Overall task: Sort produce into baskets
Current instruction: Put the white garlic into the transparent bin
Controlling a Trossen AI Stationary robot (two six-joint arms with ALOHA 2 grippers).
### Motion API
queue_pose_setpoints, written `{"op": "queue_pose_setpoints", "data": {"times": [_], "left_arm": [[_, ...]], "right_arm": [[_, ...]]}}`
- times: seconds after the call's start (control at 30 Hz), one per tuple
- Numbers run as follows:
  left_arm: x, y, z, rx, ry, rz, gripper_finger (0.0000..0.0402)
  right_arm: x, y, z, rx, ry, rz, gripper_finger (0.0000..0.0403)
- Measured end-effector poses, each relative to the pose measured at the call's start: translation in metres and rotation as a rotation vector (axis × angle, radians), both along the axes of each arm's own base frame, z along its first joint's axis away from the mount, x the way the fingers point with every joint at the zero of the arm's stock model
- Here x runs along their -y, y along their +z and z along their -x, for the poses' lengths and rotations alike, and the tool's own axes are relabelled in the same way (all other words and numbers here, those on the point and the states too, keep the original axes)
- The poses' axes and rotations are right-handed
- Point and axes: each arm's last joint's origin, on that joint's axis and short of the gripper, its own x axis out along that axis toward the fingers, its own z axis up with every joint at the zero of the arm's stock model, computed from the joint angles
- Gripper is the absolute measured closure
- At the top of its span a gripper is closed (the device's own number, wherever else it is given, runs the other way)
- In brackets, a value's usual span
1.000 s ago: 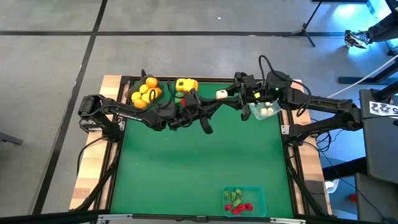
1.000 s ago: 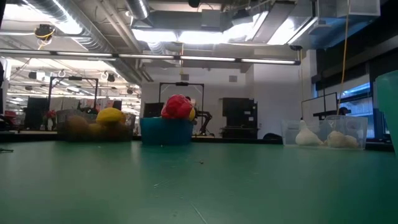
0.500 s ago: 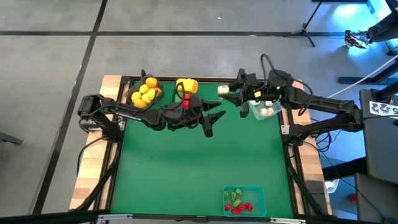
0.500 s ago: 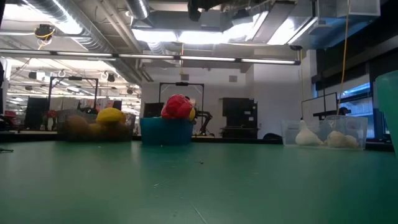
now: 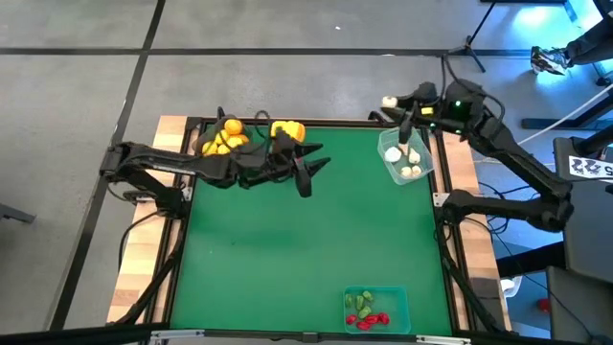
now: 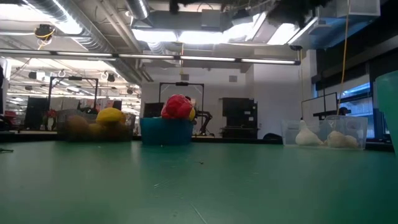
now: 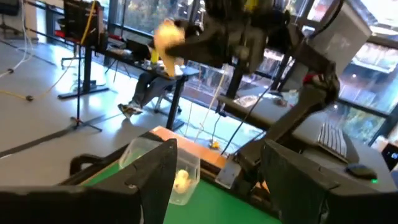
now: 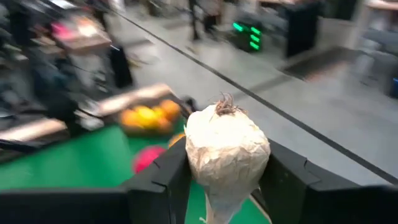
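My right gripper [image 5: 395, 103] is raised by the table's far right corner, shut on a white garlic piece [image 8: 227, 155]. The clear basket [image 5: 402, 161] just nearer holds more white pieces. My left gripper [image 5: 308, 174] is open with nothing in it, just near of the blue basket [image 5: 285, 131], which holds peppers. The dark grey basket [image 5: 225, 140] holds yellow-orange fruits. The teal-green basket [image 5: 375, 309] at the near edge holds small red and green bits. My right gripper pinches the garlic piece by its two bulging sides [image 8: 194, 163] between its two fingers [image 8: 287, 180]. The fingers come about level from the table's right side. The piece is lifted clear of the table, its dry stem tuft [image 8: 224, 106] showing above the fingers.
The green mat [image 5: 306, 249] lies bare between the far baskets and the teal-green one. A dark frame [image 5: 442, 201] edges the table. In the low view the dark grey [image 6: 96, 124], blue [image 6: 166, 132] and clear [image 6: 326, 134] baskets stand in a row along the far side.
My right gripper has swung with the garlic piece along the far edge toward the table's far right corner, past the clear basket. My left gripper has opened and drawn slightly toward the far left, near the blue basket.
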Motion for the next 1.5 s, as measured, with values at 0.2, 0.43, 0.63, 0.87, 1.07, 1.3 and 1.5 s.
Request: {"op": "queue_pose_setpoints", "data": {"times": [0.2, 0.43, 0.63, 0.87, 1.07, 1.3, 1.5], "left_arm": [[-0.007, 0.017, 0.030, -0.070, 0.020, 0.007, 0.0175], [-0.012, 0.018, 0.042, -0.135, 0.038, 0.008, 0.0176], [-0.012, 0.018, 0.042, -0.162, 0.035, -0.041, 0.0176], [-0.017, 0.014, 0.044, -0.217, 0.054, -0.048, 0.0176], [-0.026, 0.010, 0.046, -0.254, 0.086, -0.014, 0.0176], [-0.028, 0.010, 0.046, -0.253, 0.095, -0.014, 0.0176], [-0.028, 0.009, 0.046, -0.253, 0.096, -0.006, 0.0176]], "right_arm": [[0.013, -0.012, 0.040, -0.156, -0.178, -0.049, 0.0232], [0.023, -0.058, 0.067, -0.225, -0.315, -0.178, 0.0231], [0.023, -0.129, 0.079, -0.175, -0.372, -0.315, 0.0231], [0.018, -0.188, 0.083, -0.137, -0.457, -0.356, 0.0230], [0.019, -0.201, 0.084, -0.199, -0.483, -0.333, 0.0230], [0.021, -0.209, 0.079, -0.259, -0.474, -0.359, 0.0230], [0.021, -0.213, 0.075, -0.292, -0.469, -0.369, 0.0228]]}}
